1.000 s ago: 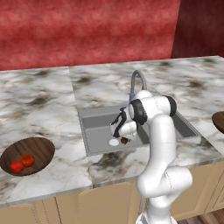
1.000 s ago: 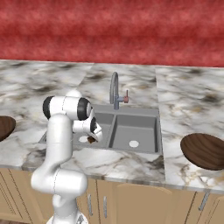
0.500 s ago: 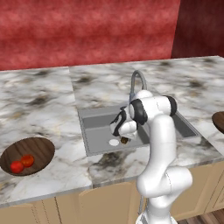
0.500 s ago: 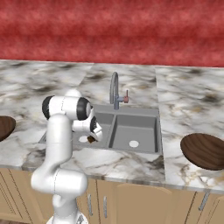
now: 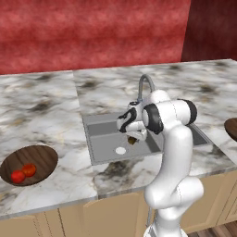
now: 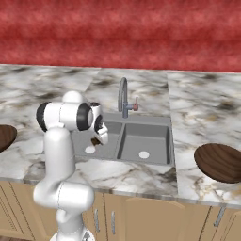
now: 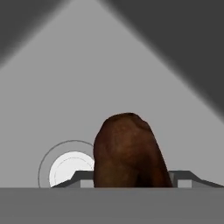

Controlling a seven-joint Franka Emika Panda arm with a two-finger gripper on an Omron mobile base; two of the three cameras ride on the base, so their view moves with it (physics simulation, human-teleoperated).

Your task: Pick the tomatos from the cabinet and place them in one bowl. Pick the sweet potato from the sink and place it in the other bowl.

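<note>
Mottled red plaster wall [image 5: 92, 32] behind, darker maroon section [image 5: 210, 28] at far right of left base view. White-grey marble table [image 5: 41, 106] with dark veining, seams visible between slabs. Light tan wood base cabinets [image 6: 141, 219] under table, slim silver vertical handles [image 6: 96, 220] on doors. Strip of dark brown wood floor [image 5: 222, 229] at lower right. Lighting even, soft, shadows faint.

We see a glossy white arm [image 5: 173, 152] built of rounded, tube-like segments; dark bands ring its joints; the wrist narrows to a small white-and-black hand.
</note>
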